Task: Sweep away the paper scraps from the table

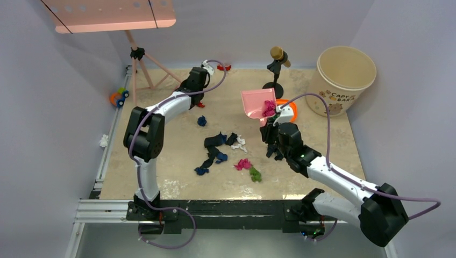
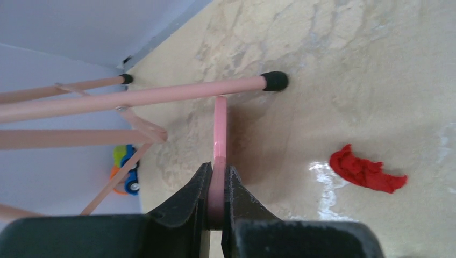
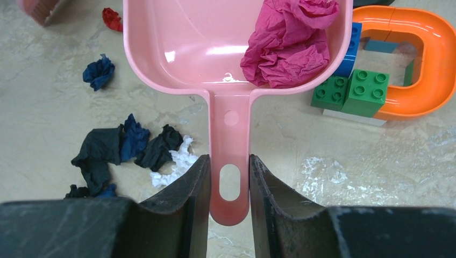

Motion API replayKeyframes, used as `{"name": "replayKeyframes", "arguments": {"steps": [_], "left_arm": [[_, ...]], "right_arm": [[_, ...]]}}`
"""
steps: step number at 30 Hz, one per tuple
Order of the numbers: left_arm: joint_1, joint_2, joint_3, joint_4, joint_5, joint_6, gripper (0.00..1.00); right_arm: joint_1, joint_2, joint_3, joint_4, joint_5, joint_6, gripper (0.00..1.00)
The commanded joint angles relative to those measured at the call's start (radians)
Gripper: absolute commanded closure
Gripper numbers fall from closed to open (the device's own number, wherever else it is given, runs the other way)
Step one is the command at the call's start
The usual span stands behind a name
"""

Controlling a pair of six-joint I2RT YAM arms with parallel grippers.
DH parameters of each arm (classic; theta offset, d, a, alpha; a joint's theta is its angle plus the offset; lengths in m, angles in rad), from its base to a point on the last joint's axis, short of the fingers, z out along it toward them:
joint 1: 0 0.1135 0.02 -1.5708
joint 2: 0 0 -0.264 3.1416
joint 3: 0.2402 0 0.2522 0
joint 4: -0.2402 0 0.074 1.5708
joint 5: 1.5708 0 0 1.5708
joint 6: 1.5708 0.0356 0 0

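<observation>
Paper scraps lie mid-table: navy-black wads [image 1: 215, 141], a white one [image 1: 239, 144], magenta [image 1: 243, 164], green [image 1: 255, 174], blue [image 1: 201, 121] and a red one [image 1: 201, 105]. My left gripper [image 1: 197, 81] is far back left, shut on a thin pink brush handle [image 2: 220, 129]; the red scrap [image 2: 365, 172] lies to its right. My right gripper [image 1: 270, 124] is shut on the handle of a pink dustpan [image 3: 188, 48], which holds a magenta wad [image 3: 290, 43]. Dark scraps [image 3: 107, 150] and a white one [image 3: 177, 161] lie left of that handle. The brush head [image 3: 40, 8] shows at the top left corner.
A pink tripod [image 1: 142, 70] stands at the back left, its legs [image 2: 161, 97] close ahead of the left gripper. A toy [image 2: 125, 166] sits beyond them. Green-blue blocks [image 3: 352, 88] and an orange ring [image 3: 425, 64] lie beside the dustpan. A microphone stand [image 1: 277, 70] and a beige tub [image 1: 344, 80] stand at the back right.
</observation>
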Motion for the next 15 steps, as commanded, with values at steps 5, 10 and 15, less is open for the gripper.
{"name": "replayKeyframes", "arguments": {"steps": [5,10,15], "left_arm": [[-0.029,-0.038,0.042,-0.151,0.322,-0.12,1.0],[-0.06,-0.177,-0.025,-0.278,0.754,-0.213,1.0],[-0.132,-0.292,-0.111,-0.384,0.931,-0.197,1.0]], "right_arm": [[0.001,0.014,0.009,0.055,0.037,0.007,1.0],[0.002,0.001,0.004,0.056,0.045,0.007,1.0],[0.002,-0.016,-0.003,0.056,0.055,0.01,1.0]]}}
